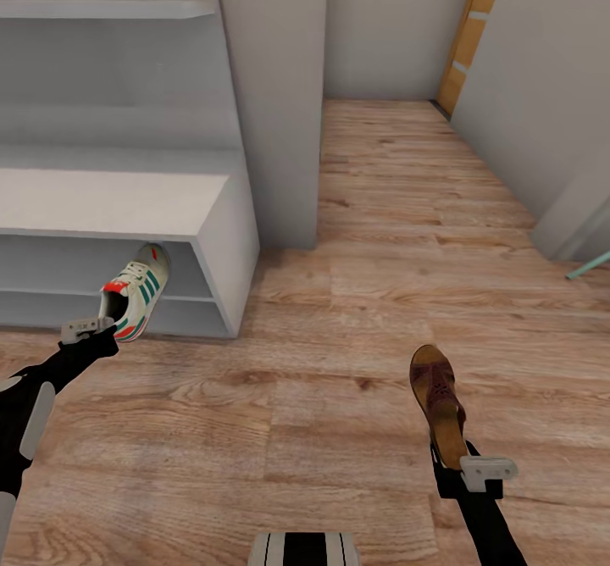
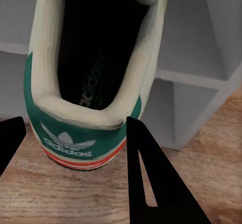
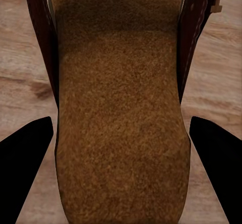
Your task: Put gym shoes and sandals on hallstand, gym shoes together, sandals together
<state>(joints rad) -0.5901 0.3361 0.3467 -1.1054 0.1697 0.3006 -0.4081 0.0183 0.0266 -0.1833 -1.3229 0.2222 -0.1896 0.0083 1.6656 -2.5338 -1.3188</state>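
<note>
The cream-white lace-up gym shoe with green side stripes and a green heel patch point(image 1: 135, 291) is held off the floor, toe pointing into the lower open tier of the long pale grey hallstand point(image 1: 110, 202). The left gripper point(image 1: 89, 329) pinches it at the heel, its black fingers point(image 2: 151, 183) on either side of the heel collar. The dark brown leather open-toe sandal with a tan sole point(image 1: 436, 401) hangs above the warm brown wood-plank corridor floor point(image 1: 339, 354), clamped at its heel end by the right gripper point(image 1: 483, 473), whose black fingers point(image 3: 25, 163) flank the sandal's tan footbed.
</note>
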